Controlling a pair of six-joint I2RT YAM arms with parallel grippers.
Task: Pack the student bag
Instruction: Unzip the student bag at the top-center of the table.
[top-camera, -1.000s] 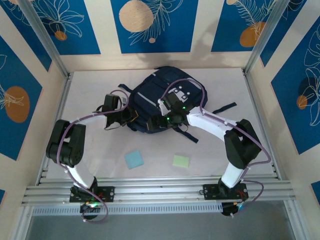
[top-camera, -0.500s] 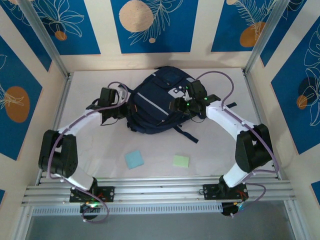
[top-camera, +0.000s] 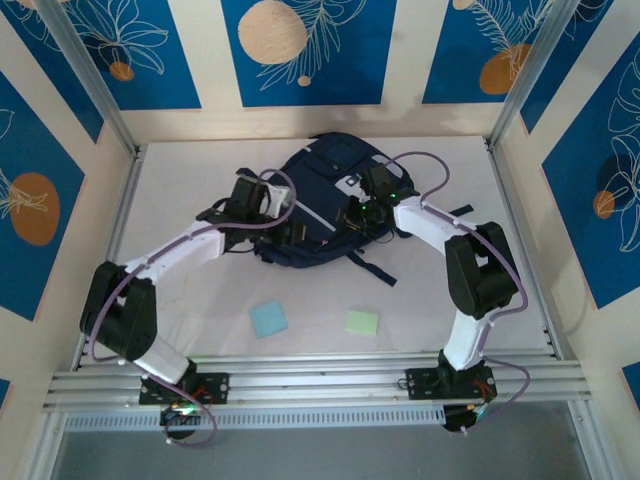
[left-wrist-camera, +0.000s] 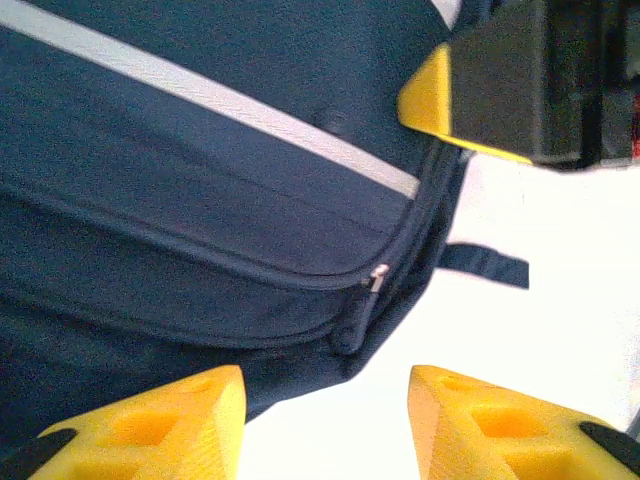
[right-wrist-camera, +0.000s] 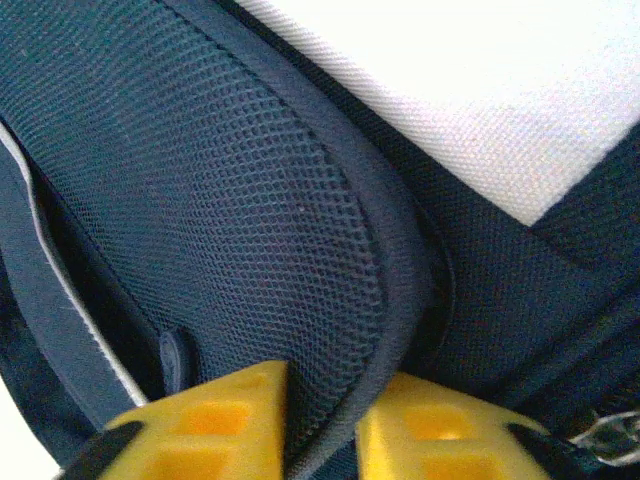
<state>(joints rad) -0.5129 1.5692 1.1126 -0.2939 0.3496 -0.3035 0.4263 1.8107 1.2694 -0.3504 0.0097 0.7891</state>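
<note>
**benchrat:** So how far along is your packing run?

**zipfixer:** Honestly, you look early on. The student bag (top-camera: 318, 170) lies flat at the back middle of the table (top-camera: 200, 300), and the zip I can see from your left wrist cam looks closed, pull (left-wrist-camera: 378, 277) sitting at the end of its track. Nothing looks packed. A blue square (top-camera: 268, 319) and a green square (top-camera: 361, 322), maybe note pads, lie near the front edge, well apart from the bag. I'd guess those are what goes in, so opening the bag and loading it are both left to do.

**benchrat:** And the grippers?

**zipfixer:** Your right gripper (right-wrist-camera: 322, 400) is pinching a padded mesh edge of the bag, with fabric squeezed between the yellow fingers. Your left gripper (left-wrist-camera: 325, 385) is about half open with nothing in it, hovering just beside the bag's lower corner near that zip.

**benchrat:** Any brand or label you can read?

**zipfixer:** Nope. There's a light grey stripe (left-wrist-camera: 200, 90) across the front and a small white patch (top-camera: 349, 184) near your right gripper, but the patch is too small to make out any writing. I can't spot a logo on the mesh side either.
</note>
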